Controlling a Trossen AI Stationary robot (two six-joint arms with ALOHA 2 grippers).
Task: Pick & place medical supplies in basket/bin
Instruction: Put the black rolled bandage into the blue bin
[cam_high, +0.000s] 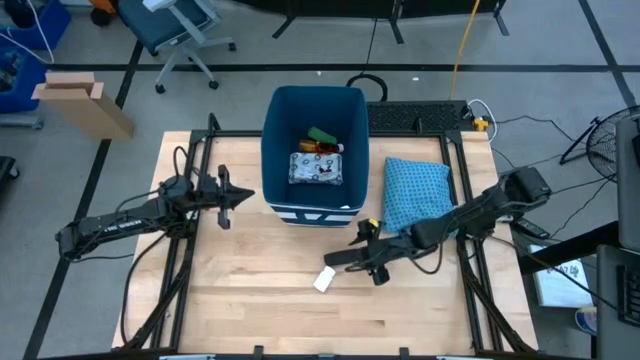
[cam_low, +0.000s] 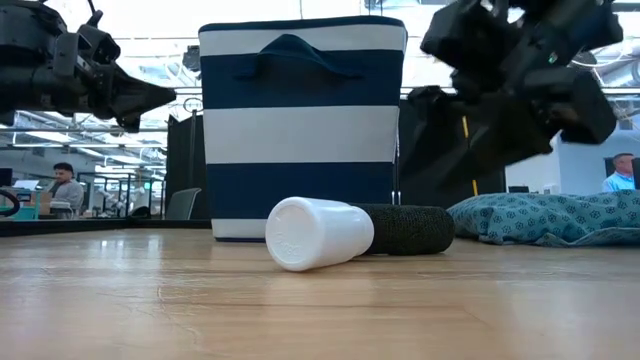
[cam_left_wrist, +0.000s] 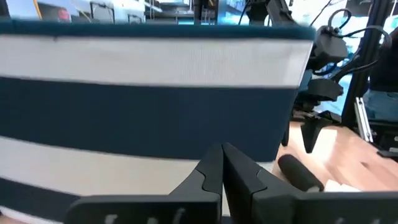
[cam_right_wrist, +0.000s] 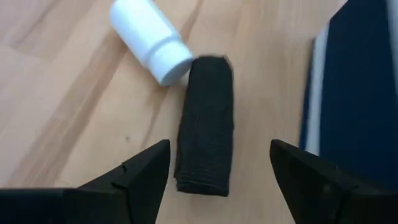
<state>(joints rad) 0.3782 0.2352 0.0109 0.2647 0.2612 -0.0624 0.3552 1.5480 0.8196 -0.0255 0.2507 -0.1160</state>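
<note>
Pale wooden table (cam_high: 260, 300) inside a black frame, open lab floor behind it with people seated far off; we log the layout from above and from table height.

We see the dark-blue bin (cam_high: 312, 150) standing upright at the far middle of the table, mouth up, so supplies can be dropped in from above. Several are already inside: a flat white packet with print (cam_high: 316, 168), and behind it a green oblong (cam_high: 322, 135) and something red we cannot name. A folded blue patterned cloth (cam_high: 415, 193) lies just right of the bin; we leave it alone.

Two supplies remain on the wood in front of the bin: a black roll (cam_right_wrist: 205, 124) and a white bottle (cam_right_wrist: 149, 40), both on their sides, the bottle's end touching or nearly touching the roll's far end.

Our right gripper (cam_right_wrist: 217, 168) hangs above the black roll with its fingers spread wide, one on each long side. We judge this is the line-up for a grasp across the roll's narrow width; nothing is held yet. The bottle sits close enough that a careless descent could nudge it into rolling.

Our left gripper (cam_high: 240, 196) waits just left of the bin, fingers pressed together and empty, clear of the right arm's path.
</note>
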